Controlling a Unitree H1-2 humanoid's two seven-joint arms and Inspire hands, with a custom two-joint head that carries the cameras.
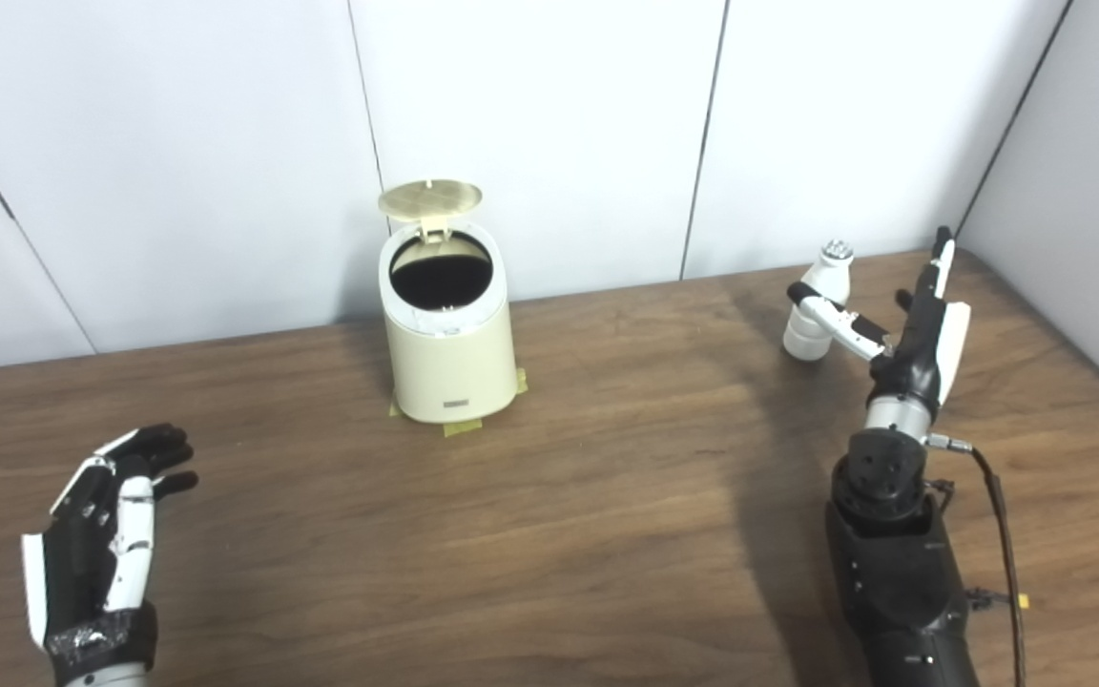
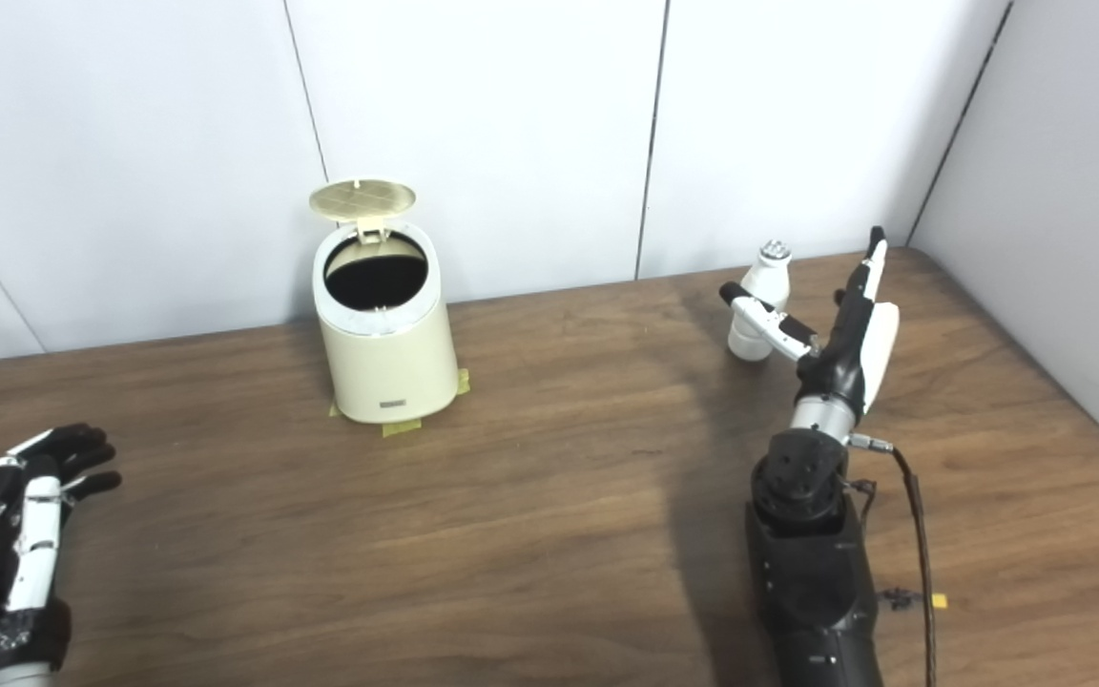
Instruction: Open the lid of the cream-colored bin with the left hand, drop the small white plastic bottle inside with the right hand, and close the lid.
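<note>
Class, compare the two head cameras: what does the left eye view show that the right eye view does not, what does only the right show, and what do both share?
Only the left eye view shows the left hand whole, clear of the frame edge.

Only the right eye view shows a short seam low on the side wall, by the table's right edge.

Both show the cream-colored bin with its lid open, and the right hand open beside the upright small white plastic bottle.
</note>
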